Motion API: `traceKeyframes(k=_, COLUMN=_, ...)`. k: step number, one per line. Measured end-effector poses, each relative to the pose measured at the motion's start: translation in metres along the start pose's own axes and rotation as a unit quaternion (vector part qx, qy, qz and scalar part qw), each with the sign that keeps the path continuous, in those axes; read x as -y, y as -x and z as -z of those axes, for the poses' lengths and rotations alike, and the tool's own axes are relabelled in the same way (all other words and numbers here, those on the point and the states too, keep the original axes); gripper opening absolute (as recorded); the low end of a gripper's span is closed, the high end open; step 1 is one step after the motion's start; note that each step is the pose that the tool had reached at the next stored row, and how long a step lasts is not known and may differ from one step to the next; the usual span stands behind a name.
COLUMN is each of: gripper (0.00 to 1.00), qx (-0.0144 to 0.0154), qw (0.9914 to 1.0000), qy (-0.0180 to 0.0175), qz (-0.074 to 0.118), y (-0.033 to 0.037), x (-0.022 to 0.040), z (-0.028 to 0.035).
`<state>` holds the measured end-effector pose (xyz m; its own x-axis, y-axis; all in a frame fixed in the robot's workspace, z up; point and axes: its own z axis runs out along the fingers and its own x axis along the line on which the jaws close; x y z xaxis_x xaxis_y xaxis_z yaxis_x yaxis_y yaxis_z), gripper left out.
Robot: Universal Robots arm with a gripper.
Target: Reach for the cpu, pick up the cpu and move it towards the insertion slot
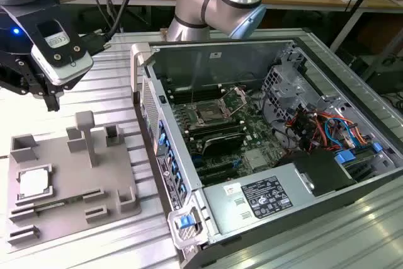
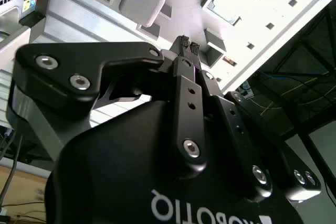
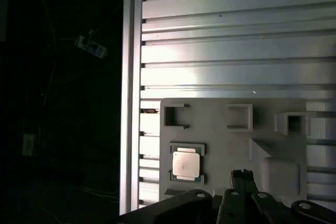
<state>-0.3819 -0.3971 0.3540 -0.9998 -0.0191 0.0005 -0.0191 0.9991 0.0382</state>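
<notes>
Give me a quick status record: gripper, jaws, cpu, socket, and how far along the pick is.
gripper: raised over the grey tray, to the exterior view's left of the open computer case
jaws: closed together, holding nothing
cpu: lying flat in a recess of the grey tray, apart from the gripper
insertion slot: on the board inside the computer case, far from the gripper
progress: cpu not yet picked up
</notes>
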Motion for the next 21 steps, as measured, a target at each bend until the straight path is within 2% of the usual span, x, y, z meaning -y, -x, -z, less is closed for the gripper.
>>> traceKeyframes(k=13, gripper=0.11, qx=-0.0001, qw=1.0, qy=0.0001, qz=0.0, y=-0.0034, x=-0.0001, z=0.0)
traceKeyframes(k=21, gripper=0.11, qx=-0.0001, qw=1.0, qy=0.0001, qz=0.0, y=-0.0097, x=-0.0001, z=-0.0001)
